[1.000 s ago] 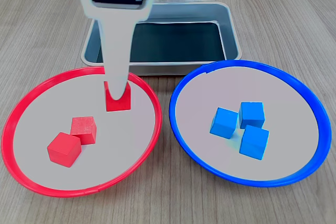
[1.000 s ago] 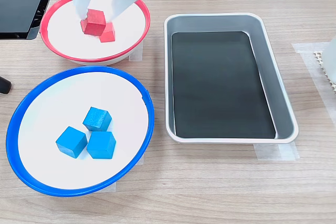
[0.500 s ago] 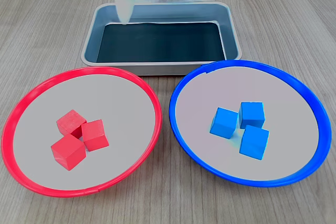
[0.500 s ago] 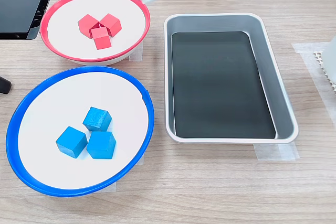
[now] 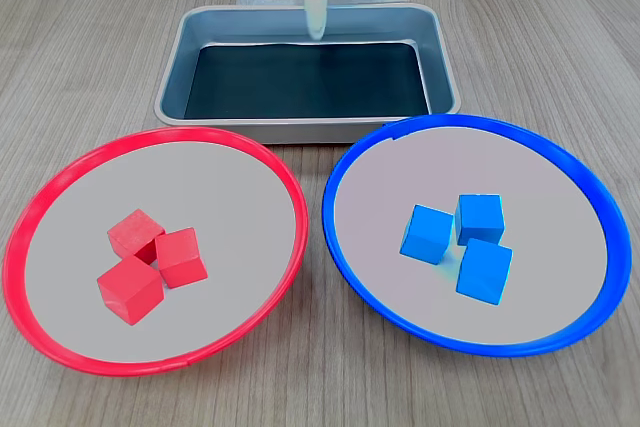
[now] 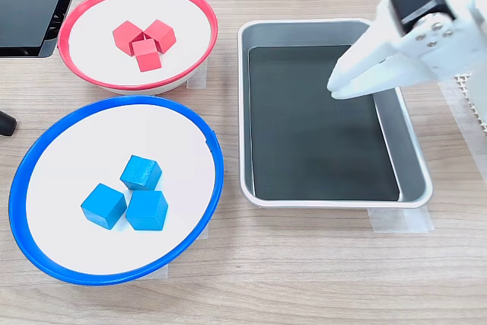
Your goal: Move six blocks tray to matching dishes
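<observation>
Nearest the camera in a fixed view I log two dishes side by side w/ rims close but apart. The red-rimmed dish (image 5: 40,209) holds three red blocks (image 5: 150,265) bunched left of centre, touching one another. The blue-rimmed dish (image 5: 590,197) holds three blue blocks (image 5: 458,243), likewise clustered and touching. Colours match rims throughout — no stray cube on the table (image 5: 80,47) that I can see.

Behind both dishes sits the tray (image 5: 300,129), long side toward them, presumably so either dish is a short carry from it. Its dark floor looks bare in both fixed views; I find no block inside. Pale tape patches (image 6: 402,220) show at the tray's corners and at the dish edges, so I judge the layout is fixed on purpose to keep positions repeatable.

Furthest back, the gripper (image 6: 335,90) hangs over the tray's right half in a fixed view, tips pointing down toward the floor but clear of it. Fingers (image 6: 369,43) fully shut, no gap betw. the tips, nothing held.

Re blocks vs fingers: all six lie well apart from the tips, across the tray wall in the dishes. My assessment — sorting appears complete; nothing left in the tray to pick.
</observation>
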{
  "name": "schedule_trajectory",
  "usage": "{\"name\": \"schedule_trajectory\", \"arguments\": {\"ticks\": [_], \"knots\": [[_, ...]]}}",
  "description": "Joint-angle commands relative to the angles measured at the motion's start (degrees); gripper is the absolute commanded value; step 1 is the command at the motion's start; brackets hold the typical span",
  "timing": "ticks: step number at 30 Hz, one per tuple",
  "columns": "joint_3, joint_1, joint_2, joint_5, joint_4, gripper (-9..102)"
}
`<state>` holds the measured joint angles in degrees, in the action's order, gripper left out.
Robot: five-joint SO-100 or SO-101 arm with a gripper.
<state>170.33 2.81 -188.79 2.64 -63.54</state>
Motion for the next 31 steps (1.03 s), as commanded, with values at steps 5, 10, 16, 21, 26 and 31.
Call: {"name": "schedule_trajectory", "arguments": {"ticks": [5,10,16,21,26,31], "knots": [[0.3,1.4,-1.8,-1.8,-1.6,0],[0.3,1.5,-1.8,-1.8,-1.6,5],[0.3,1.4,-1.8,-1.7,-1.6,0],[0.3,1.4,-1.8,-1.7,-1.6,0],[0.3,1.4,-1.8,-1.7,-1.6,0],[0.3,1.4,-1.8,-1.7,-1.6,0]]}}
